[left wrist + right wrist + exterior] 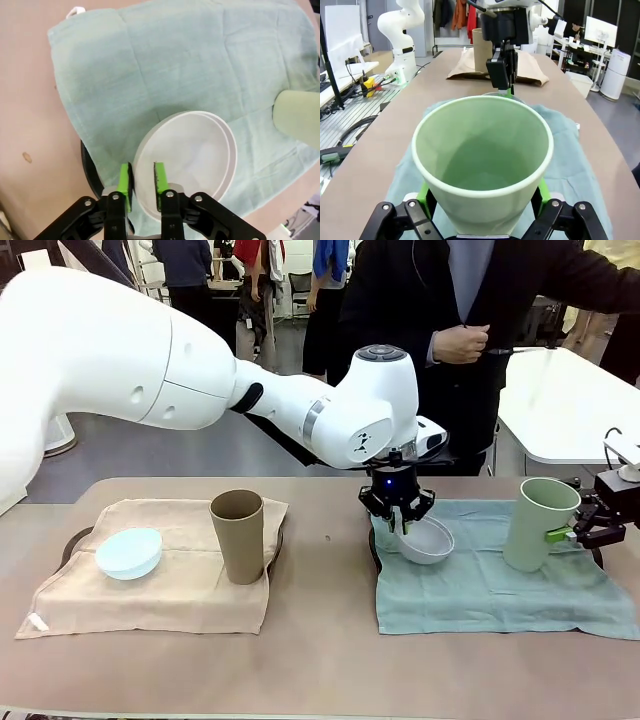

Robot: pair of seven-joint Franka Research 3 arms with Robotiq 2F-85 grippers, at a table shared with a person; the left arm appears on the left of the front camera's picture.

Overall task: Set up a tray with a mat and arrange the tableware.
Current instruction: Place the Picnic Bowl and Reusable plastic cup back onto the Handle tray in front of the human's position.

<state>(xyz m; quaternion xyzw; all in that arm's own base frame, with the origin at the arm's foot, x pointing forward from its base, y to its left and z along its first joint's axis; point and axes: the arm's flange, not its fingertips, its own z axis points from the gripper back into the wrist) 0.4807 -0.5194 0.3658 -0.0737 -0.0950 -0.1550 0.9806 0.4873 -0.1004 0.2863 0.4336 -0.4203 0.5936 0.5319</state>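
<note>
On the bench, the left claw (pixel 141 182) pinches the white bowl's (pixel 192 155) rim on the teal mat (pixel 175 60); the right claw (pixel 482 200) clasps the pale green cup (pixel 482 160); farther left, tan cup (pixel 238 536) and blue bowl (pixel 129 552) sit on a beige mat (pixel 170 590)

1. I am seeing my left arm (pixel 150 370) showing as smooth white rounded shells, with a black ring at one joint and a grey band at the next.
2. A blue light is glowing on the wrist above the left end effector (pixel 398 512), which is black.
3. Its fingers (pixel 125 182) are wearing bright green pads on black linkages with silver screws.
4. The right end effector (pixel 580 530) is looking black too, with a green pad.
</note>
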